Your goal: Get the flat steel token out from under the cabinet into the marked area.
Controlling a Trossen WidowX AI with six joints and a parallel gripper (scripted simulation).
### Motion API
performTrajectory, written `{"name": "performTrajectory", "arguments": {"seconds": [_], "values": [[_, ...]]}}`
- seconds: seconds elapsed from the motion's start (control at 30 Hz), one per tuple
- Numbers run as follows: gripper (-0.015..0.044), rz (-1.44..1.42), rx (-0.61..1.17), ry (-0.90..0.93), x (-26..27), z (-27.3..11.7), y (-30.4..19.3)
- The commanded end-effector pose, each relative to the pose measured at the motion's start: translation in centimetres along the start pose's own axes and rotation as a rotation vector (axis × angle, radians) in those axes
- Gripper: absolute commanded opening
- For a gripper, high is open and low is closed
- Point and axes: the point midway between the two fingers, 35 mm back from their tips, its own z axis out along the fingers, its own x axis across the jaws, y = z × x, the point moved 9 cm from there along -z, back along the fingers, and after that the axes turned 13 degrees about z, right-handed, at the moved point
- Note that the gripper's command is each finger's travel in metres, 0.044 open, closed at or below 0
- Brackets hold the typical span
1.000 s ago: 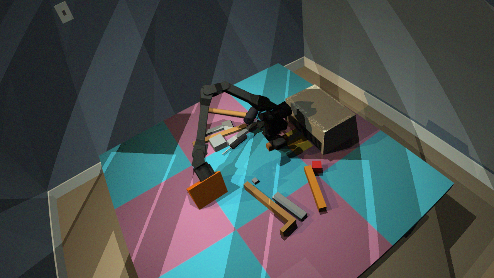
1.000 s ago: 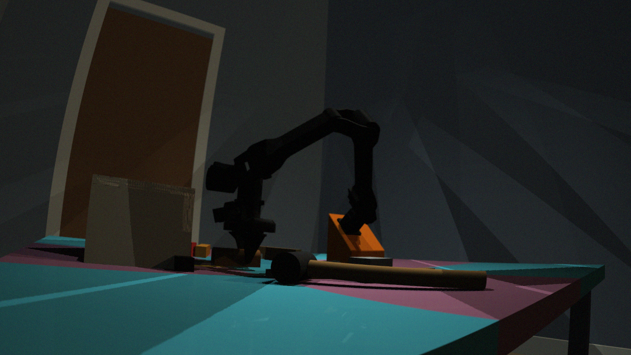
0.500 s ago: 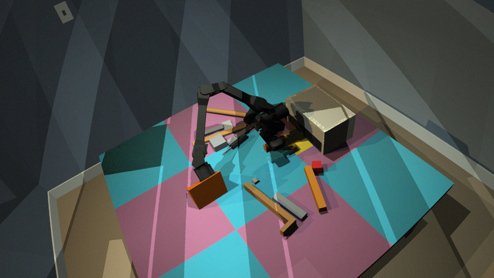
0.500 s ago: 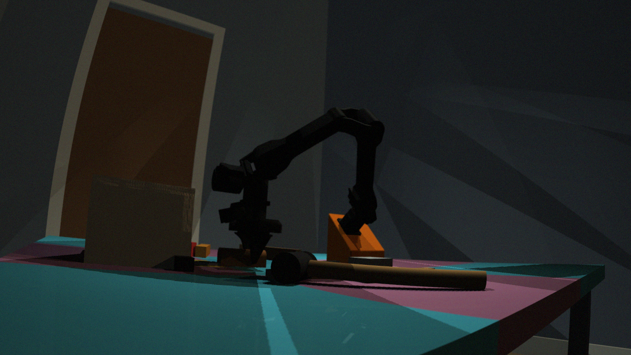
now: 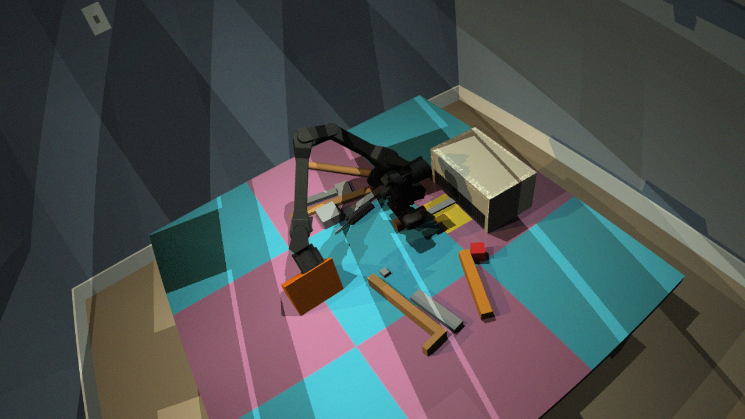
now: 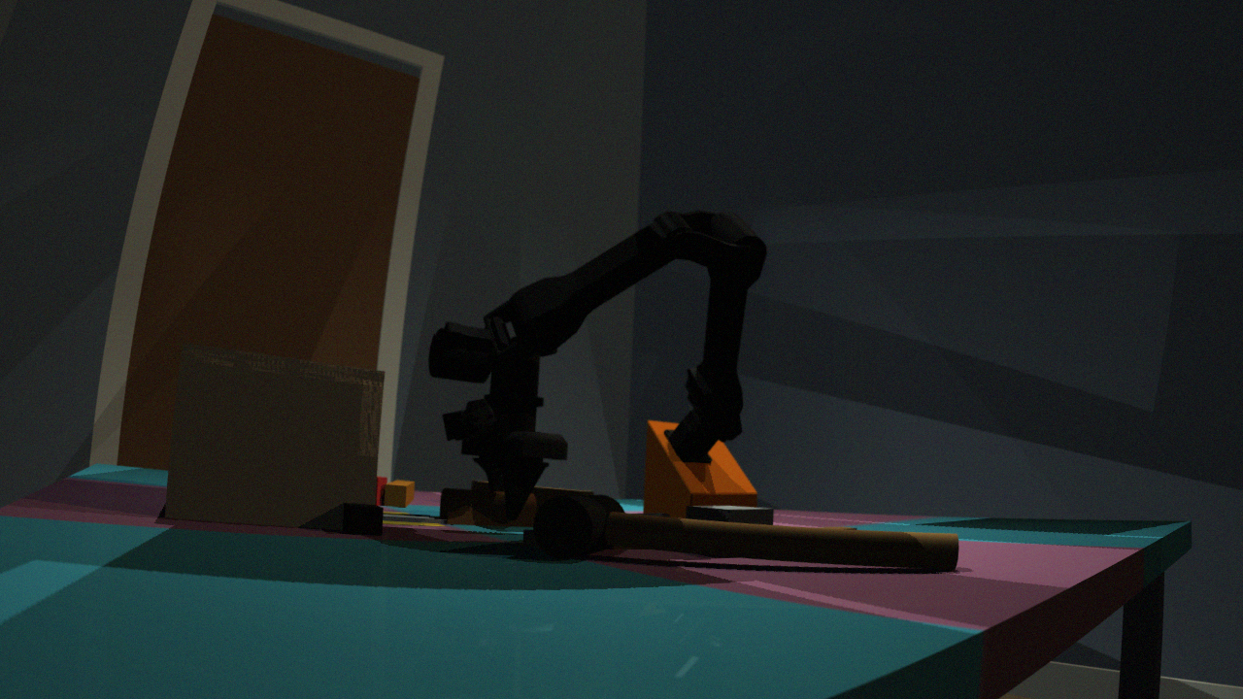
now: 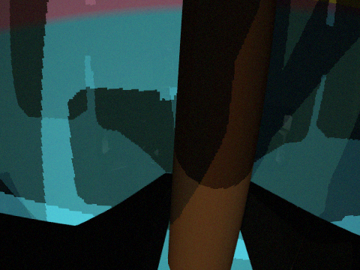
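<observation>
My gripper (image 5: 415, 219) (image 6: 519, 513) (image 7: 203, 184) points down, low over the table, shut on the wooden handle (image 5: 397, 224) (image 6: 458, 504) (image 7: 210, 217) of a tool. A flat grey strip (image 5: 442, 205), in line with the handle, crosses the yellow marked area (image 5: 454, 216) towards the cabinet's front; I cannot tell whether it is the tool's blade. The pale cabinet (image 5: 484, 161) (image 6: 269, 434) stands beyond the area, with dark vent slots along its bottom. I cannot make out the token in any view. Shadows and the hand hide part of the marked area.
A mallet (image 5: 338, 169) (image 6: 782, 539), a pale block (image 5: 327, 213) and a black-handled tool (image 5: 358, 212) lie left of my hand. A red cube (image 5: 477, 250), an orange bar (image 5: 476, 286), a grey bar (image 5: 436, 311), an L-shaped stick (image 5: 406, 304) and a small grey cube (image 5: 385, 272) lie nearer the top camera.
</observation>
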Motion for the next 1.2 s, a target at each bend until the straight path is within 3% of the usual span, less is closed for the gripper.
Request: {"name": "performTrajectory", "arguments": {"seconds": [0.0, 1.17], "values": [[0.0000, 0.006, 0.003, -0.002, -0.2, 0.1, -0.5], [0.0000, 0.008, 0.005, -0.002, -0.8, 0.1, -4.1]]}}
